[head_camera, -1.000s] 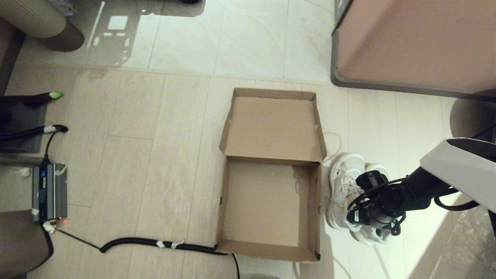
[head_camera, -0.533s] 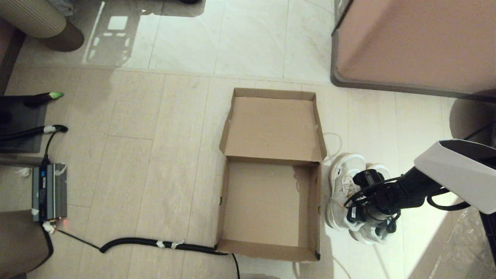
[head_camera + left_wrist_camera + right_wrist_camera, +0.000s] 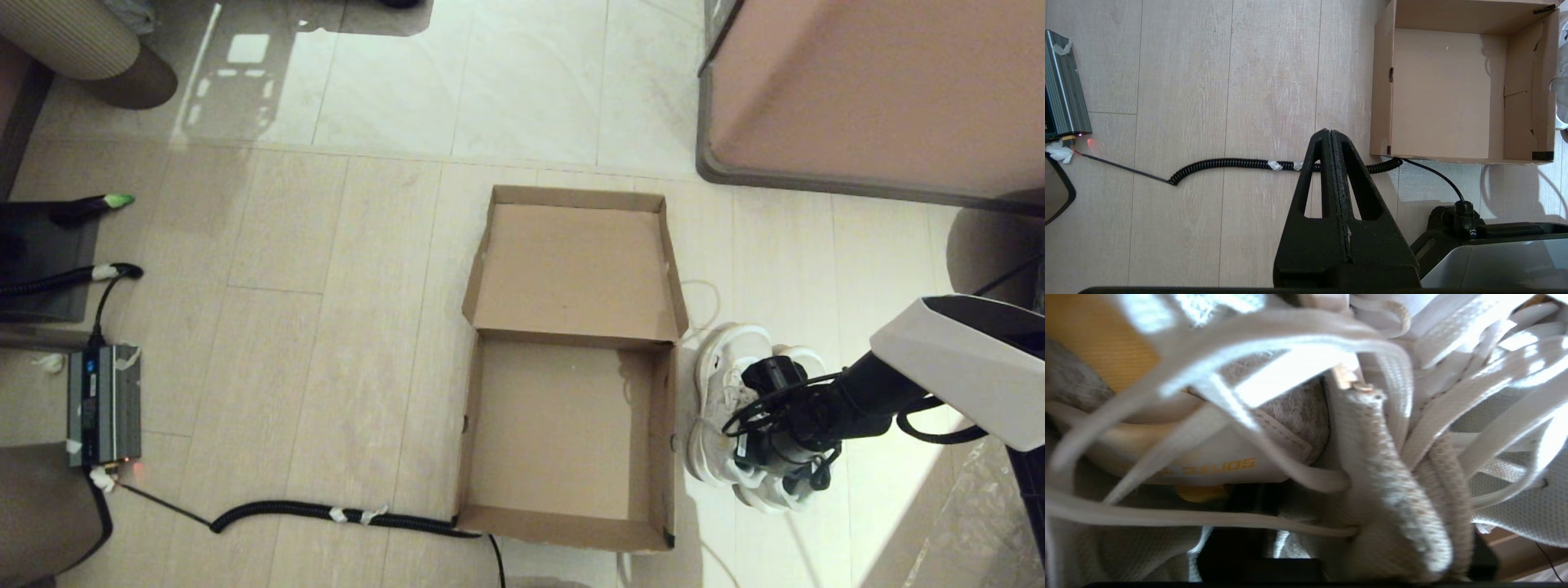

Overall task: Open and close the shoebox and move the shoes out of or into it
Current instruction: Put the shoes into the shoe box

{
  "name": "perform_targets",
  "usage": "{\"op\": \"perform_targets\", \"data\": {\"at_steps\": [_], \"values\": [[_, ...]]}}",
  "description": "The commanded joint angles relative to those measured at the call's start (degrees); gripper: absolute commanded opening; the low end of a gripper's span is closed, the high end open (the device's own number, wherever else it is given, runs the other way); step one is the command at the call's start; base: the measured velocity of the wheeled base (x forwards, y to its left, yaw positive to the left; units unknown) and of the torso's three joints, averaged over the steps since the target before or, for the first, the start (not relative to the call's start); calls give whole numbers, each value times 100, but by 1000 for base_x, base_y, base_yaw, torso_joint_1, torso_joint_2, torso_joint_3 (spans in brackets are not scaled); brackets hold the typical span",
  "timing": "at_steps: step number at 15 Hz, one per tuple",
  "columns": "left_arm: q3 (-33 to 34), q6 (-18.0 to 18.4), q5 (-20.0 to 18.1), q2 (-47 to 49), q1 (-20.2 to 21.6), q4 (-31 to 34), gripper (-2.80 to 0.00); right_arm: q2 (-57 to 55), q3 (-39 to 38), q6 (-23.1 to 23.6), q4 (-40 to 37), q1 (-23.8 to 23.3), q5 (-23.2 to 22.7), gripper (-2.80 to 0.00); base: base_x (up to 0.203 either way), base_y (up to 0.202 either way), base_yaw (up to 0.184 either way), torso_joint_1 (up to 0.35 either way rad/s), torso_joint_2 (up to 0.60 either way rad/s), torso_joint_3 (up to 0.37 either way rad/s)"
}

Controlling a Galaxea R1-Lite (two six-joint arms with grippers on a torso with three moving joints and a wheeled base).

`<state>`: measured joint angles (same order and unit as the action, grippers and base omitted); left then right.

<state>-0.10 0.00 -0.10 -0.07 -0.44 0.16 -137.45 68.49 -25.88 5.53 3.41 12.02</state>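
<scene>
Shoebox (image 3: 571,433) on the floor, lid thrown open, empty inside. Shoes (image 3: 727,408) stand just right of it, not yet boxed; loading and closing remain. Right claw (image 3: 763,457) is down among the laces; it is at least partly open, but whether it is closing cannot be told. Left claw (image 3: 1331,141) idle, pressed together.

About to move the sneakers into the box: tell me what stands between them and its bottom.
Only the shoebox's right side wall: the shoes sit on the floor just outside it, under the right gripper, so they must go over it. The lid lies open away from the robot and the inside is bare.
</scene>
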Motion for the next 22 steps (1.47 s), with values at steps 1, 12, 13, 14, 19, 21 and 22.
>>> {"op": "perform_targets", "data": {"at_steps": [1, 12, 13, 14, 19, 21, 22], "values": [[1, 0, 1, -1, 0, 2, -280, 60, -115, -22, 270, 8, -64, -280, 0, 0, 0, 0, 0, 0], [1, 0, 1, -1, 0, 2, -280, 2443, -2123, 37, 737, 49, -825, -280, 0, 0, 0, 0, 0, 0], [1, 0, 1, -1, 0, 2, -280, 2658, -2258, 54, 728, 82, -850, -280, 0, 0, 0, 0, 0, 0], [1, 0, 1, -1, 0, 2, -280, 2887, -2363, 74, 717, 127, -859, -280, 0, 0, 0, 0, 0, 0], [1, 0, 1, -1, 0, 2, -280, 4438, -2534, 282, -310, 441, -859, -280, 0, 0, 0, 0, 0, 0], [1, 0, 1, -1, 0, 2, -280, 4937, -2514, 305, -784, 624, -859, -280, 0, 0, 0, 0, 0, 0], [1, 0, 1, -1, 0, 2, -280, 5121, -2510, 308, -968, 764, -857, -280, 0, 0, 0, 0, 0, 0]]}}
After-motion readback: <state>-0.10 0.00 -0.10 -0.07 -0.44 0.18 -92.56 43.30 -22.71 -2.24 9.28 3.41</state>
